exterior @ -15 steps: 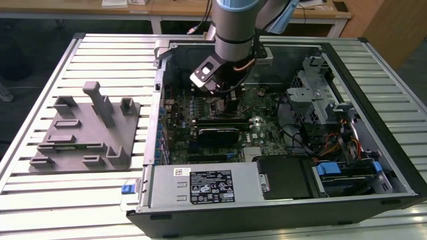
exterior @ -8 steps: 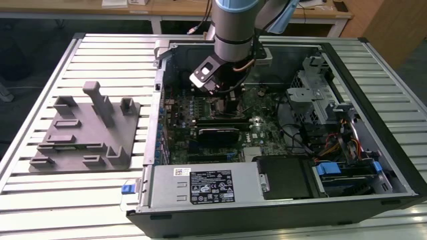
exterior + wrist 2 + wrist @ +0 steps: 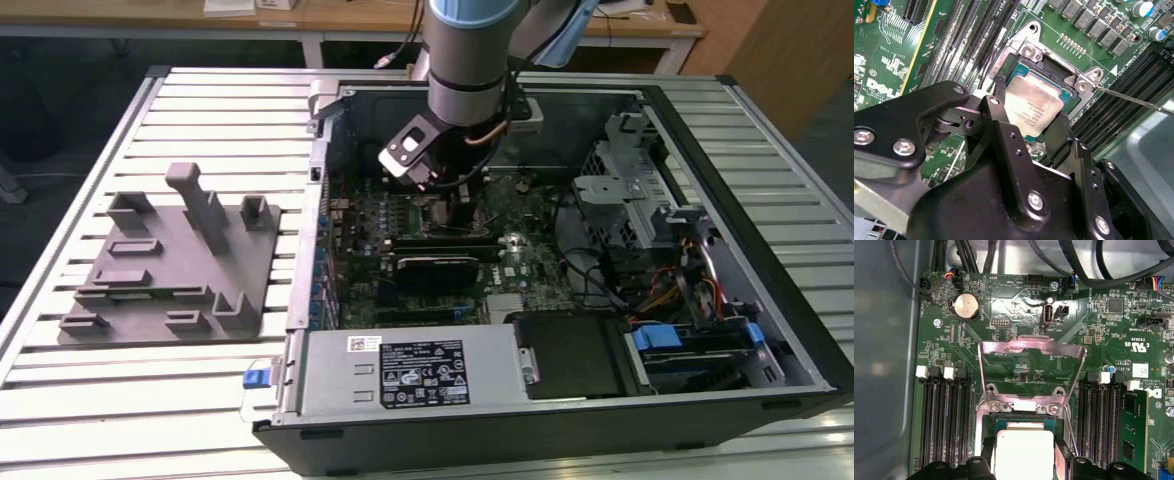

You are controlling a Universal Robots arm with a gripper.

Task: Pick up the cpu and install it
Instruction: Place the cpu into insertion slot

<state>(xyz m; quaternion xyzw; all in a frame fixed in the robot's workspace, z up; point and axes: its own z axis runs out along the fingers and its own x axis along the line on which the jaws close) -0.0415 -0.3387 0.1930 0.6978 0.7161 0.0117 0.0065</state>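
We're holding the cpu (image 3: pixel 1035 102) right over the open socket (image 3: pixel 1046 72) on the motherboard (image 3: pixel 1019 305), inside the PC case (image 3: pixel 534 440) sitting on the worktop (image 3: pixel 200 110). The hand (image 3: pixel 1028 120) is pinching the chip by two opposite edges. We can't tell if it's hovering or already touching down.

What we're worrying about:
- **Bent pins:** going in skewed or off the notches is probably going to bend them.
- **Crooked drop:** letting go too high is likely dropping it crooked.
- **Snagging:** the load plate (image 3: pixel 1031 365) is standing open. The thin lever (image 3: pixel 1134 97) is sitting near the fingers (image 3: pixel 1056 137), so catching it is a risk.
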